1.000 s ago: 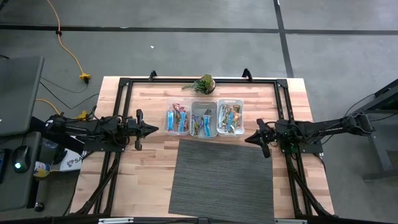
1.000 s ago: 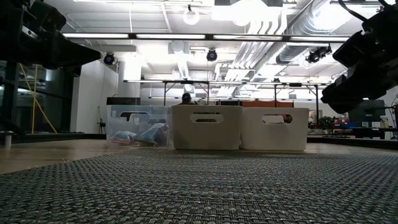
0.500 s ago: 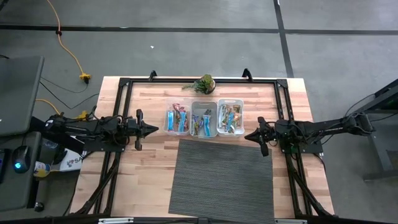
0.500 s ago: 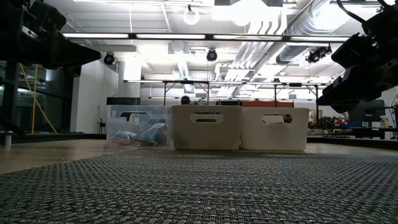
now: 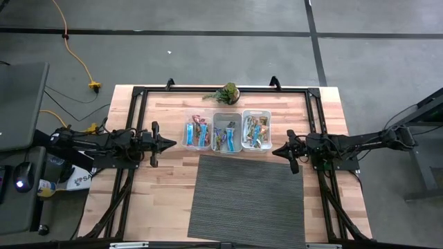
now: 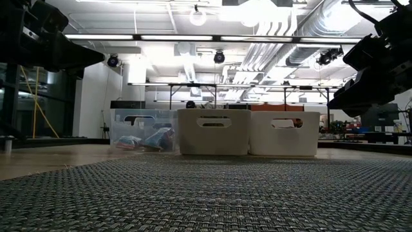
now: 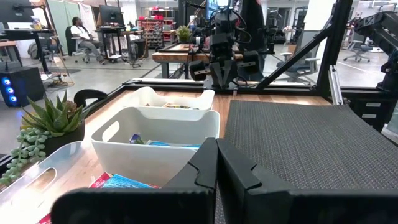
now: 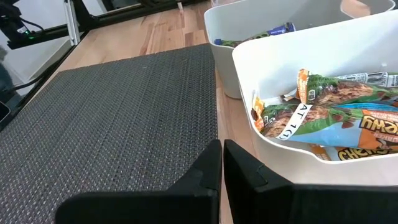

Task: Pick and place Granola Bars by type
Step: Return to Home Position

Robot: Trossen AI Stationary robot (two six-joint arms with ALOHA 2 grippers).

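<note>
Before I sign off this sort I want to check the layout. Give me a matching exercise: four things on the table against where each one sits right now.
Things
1. small green potted plant
2. dark grey woven rectangular mat
3. left end effector
4. right end effector

Places
A. off the right end of the row of three plastic bins, fingers shut, empty
B. on bare wood, on the bins' side away from the mat
C. off the row's left end, fingers shut, empty
D. flat on the table, on the bins' side opposite the plant

Pairs: 1-B, 2-D, 3-C, 4-A
</note>
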